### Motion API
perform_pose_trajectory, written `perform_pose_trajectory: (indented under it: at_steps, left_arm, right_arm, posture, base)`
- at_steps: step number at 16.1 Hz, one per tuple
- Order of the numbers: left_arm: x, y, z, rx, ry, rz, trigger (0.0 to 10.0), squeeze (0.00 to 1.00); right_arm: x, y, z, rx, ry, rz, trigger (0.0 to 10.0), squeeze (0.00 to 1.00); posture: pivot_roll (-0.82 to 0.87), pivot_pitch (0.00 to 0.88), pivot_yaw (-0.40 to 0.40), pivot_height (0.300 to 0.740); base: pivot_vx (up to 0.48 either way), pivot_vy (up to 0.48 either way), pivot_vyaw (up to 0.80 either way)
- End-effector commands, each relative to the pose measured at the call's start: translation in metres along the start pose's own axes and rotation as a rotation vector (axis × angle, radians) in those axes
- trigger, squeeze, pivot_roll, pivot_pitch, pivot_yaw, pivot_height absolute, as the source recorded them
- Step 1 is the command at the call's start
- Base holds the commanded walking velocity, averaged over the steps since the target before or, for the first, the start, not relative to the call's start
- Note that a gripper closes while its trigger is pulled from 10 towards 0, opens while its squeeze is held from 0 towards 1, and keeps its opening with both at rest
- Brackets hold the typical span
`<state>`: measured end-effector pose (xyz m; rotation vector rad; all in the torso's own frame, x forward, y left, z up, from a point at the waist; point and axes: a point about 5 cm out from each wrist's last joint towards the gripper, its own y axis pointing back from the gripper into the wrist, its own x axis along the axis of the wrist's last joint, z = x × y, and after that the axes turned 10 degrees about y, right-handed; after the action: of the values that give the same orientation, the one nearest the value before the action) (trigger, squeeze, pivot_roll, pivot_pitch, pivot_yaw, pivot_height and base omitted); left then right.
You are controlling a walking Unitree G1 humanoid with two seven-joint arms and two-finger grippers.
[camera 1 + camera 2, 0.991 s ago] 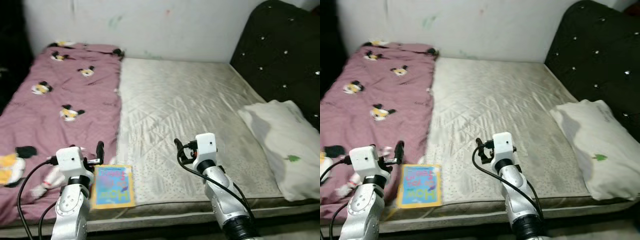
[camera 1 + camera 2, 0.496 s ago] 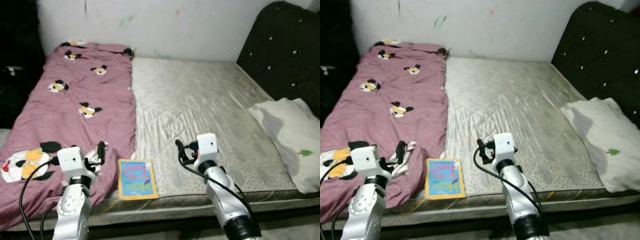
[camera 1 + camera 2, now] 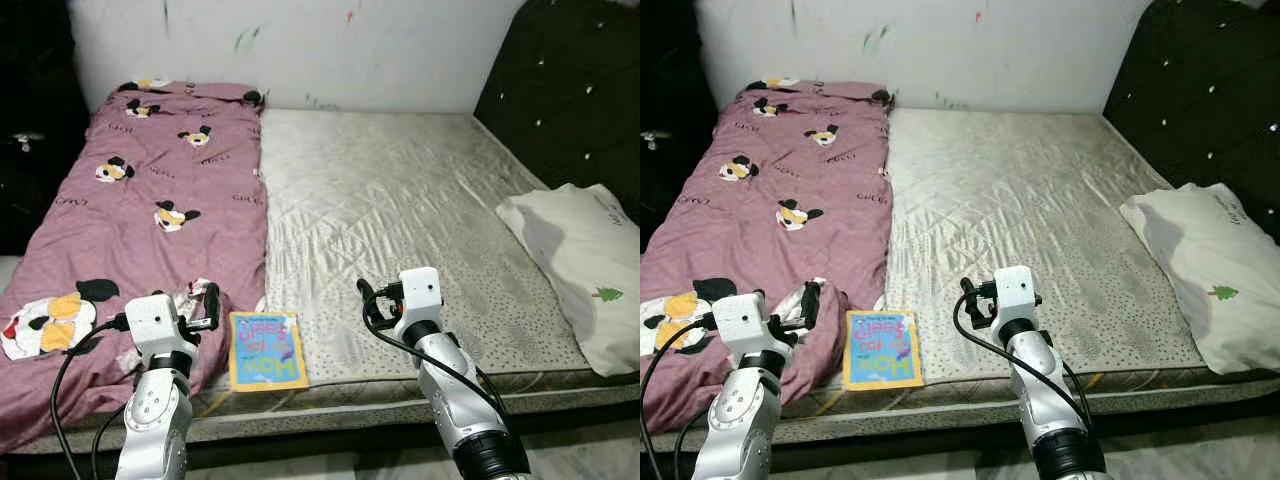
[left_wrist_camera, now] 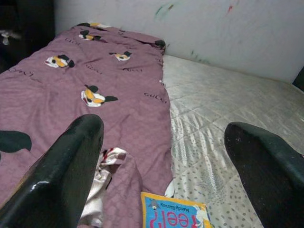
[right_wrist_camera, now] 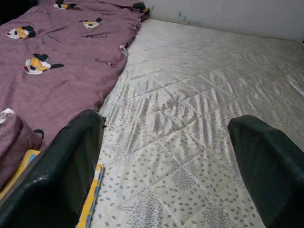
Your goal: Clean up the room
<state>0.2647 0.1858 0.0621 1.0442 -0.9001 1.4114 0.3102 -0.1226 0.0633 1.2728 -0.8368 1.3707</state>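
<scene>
A bed with a bare grey quilted mattress [image 3: 400, 200] lies before me. A mauve blanket [image 3: 150, 190] printed with cartoon mice covers its left side and is bunched at the front edge. A colourful children's book [image 3: 265, 350] lies flat at the bed's front edge, beside the blanket's bunched corner. My left gripper [image 4: 164, 128] is open and hovers over the bunched blanket, just left of the book [image 4: 175, 216]. My right gripper [image 5: 166, 121] is open too, held over the mattress a little right of the book, empty.
A white pillow [image 3: 575, 260] lies at the bed's right edge against a black tufted headboard [image 3: 570, 90]. A pale wall [image 3: 330, 40] runs behind the bed. Dark furniture [image 3: 30, 150] stands left of the bed.
The whole picture has shifted, so the camera has moved: more of the blanket and the bed's left side is in view. Both arms have shifted too; the book lies where it was.
</scene>
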Motion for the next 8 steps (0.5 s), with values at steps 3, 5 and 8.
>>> perform_pose_trajectory:
  at_steps: [3, 5, 8]
  left_arm:
    - [0.0019, -0.0026, 0.0021, -0.013, 0.001, 0.003, 10.0, 0.0]
    - [0.0023, -0.003, 0.0018, -0.013, 0.0, 0.004, 10.0, 0.0]
    - [0.0026, -0.0035, 0.002, -0.014, -0.004, 0.004, 10.0, 0.0]
  right_arm:
    - [0.0017, -0.0009, 0.0056, -0.024, -0.01, 0.001, 10.0, 0.0]
    - [0.0019, -0.0012, 0.0053, -0.023, -0.013, 0.001, 10.0, 0.0]
    - [0.0019, -0.0015, 0.0052, -0.024, -0.015, 0.001, 10.0, 0.0]
  posture:
    - [0.0, 0.0, -0.076, 0.74]
    - [0.0, 0.0, -0.075, 0.74]
    - [0.0, 0.0, -0.074, 0.74]
  base:
    - [0.0, 0.0, 0.0]
    - [0.0, 0.0, 0.0]
    - [0.0, 0.281, 0.0]
